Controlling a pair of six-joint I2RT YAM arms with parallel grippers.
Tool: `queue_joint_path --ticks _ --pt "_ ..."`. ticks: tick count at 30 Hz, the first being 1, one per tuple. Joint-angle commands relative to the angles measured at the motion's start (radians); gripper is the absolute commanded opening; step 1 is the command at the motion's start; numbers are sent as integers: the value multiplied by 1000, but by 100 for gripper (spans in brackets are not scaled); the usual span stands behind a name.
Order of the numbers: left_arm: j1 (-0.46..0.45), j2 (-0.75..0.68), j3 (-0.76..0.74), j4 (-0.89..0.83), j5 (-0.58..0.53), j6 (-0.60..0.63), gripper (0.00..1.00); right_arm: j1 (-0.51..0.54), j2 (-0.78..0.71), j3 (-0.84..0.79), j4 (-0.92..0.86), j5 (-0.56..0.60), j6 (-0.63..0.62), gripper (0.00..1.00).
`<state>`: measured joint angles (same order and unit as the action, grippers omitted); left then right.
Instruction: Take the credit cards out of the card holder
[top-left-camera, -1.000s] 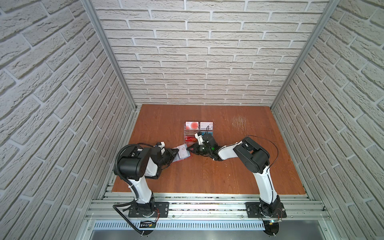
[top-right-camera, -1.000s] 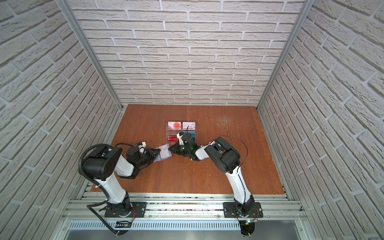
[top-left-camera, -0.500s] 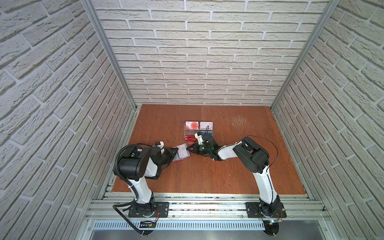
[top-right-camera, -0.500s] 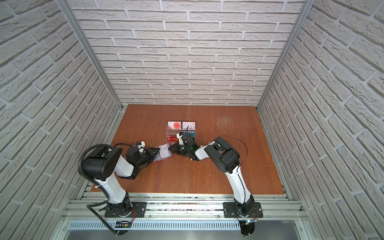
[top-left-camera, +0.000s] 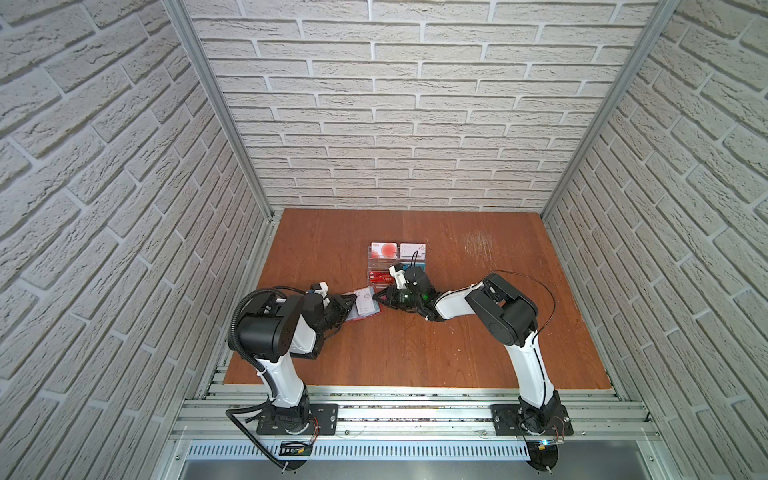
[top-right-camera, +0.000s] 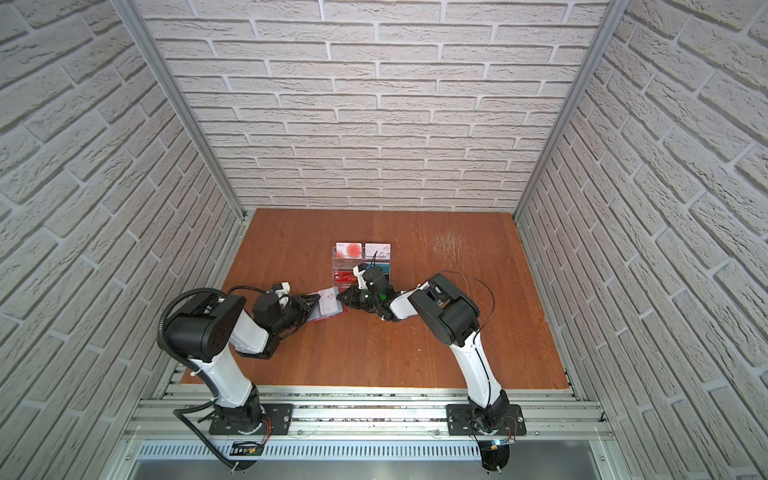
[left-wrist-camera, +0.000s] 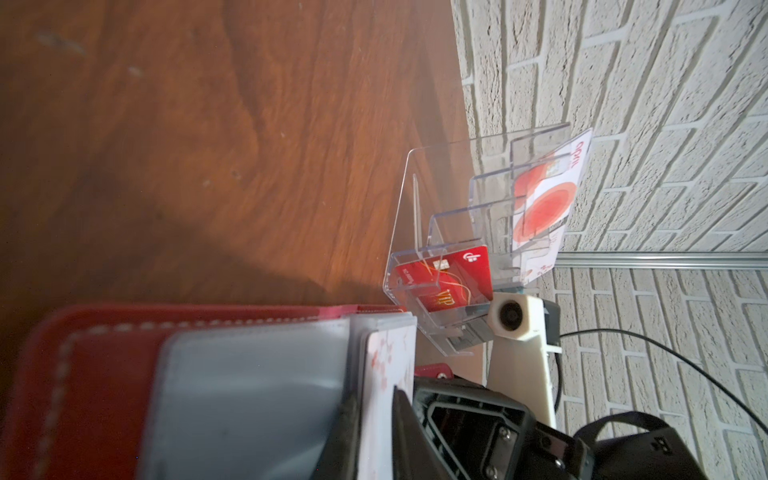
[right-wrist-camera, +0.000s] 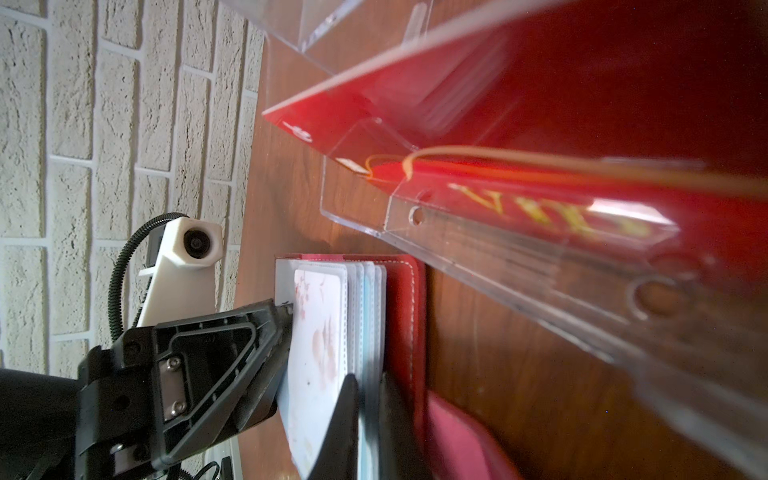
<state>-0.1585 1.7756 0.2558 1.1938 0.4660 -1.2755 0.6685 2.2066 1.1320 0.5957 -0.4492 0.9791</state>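
Between the fingers of the left claw (left-wrist-camera: 374, 395) sits one edge of the white card (left-wrist-camera: 390, 353), the jaws still partly open around it; its face shows faint red blotches and no words that can be read; whether it is clear of its sleeve cannot be told. Facing it, the right claw (right-wrist-camera: 368, 378) is pinched tight on the clear sleeves of the holder (right-wrist-camera: 409, 332), a pale blue edge showing among them; the holder lies open on the table (top-left-camera: 415, 345), its red stitched cover underneath, just left of centre in both top views.

Just above the holder in both top views stands a clear rack (top-left-camera: 397, 266); a low tier holds a red card (left-wrist-camera: 446, 286) lettered "VIP" in gold; the top tier holds a circles card (top-left-camera: 384, 248), white with red discs, its red lettering too skewed to read; a second pale card (top-left-camera: 412, 248) stands beside it; the right wrist camera mount hides part of the rack's lower right tiers.

Both arms are folded low, elbows raised, forearms nearly level over the table; the left claw points right, the right claw points left, and their tips meet at the holder from opposite sides.
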Motion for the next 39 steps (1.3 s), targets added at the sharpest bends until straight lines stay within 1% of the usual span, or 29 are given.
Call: queue_joint_path --ticks 1,8,12,22,34,35,37,39 --pt "-57 -39 48 207 108 14 17 32 110 -29 -236 9 4 6" --pt "-67 -44 65 207 167 16 17 31 111 -31 -229 8 10 6" --pt "-87 -65 63 208 199 30 16 29 113 -41 -208 7 25 6" --pt "-139 -72 63 207 215 31 12 29 108 -43 -221 22 24 6" --pt "-136 10 57 208 202 40 14 31 98 -48 -213 17 20 6" --pt "-134 13 53 208 199 39 13 31 96 -50 -206 14 22 6" --pt "-127 18 45 207 197 43 6 31 93 -54 -199 13 23 6" --pt "-118 13 36 208 195 45 2 31 92 -54 -201 11 22 6"
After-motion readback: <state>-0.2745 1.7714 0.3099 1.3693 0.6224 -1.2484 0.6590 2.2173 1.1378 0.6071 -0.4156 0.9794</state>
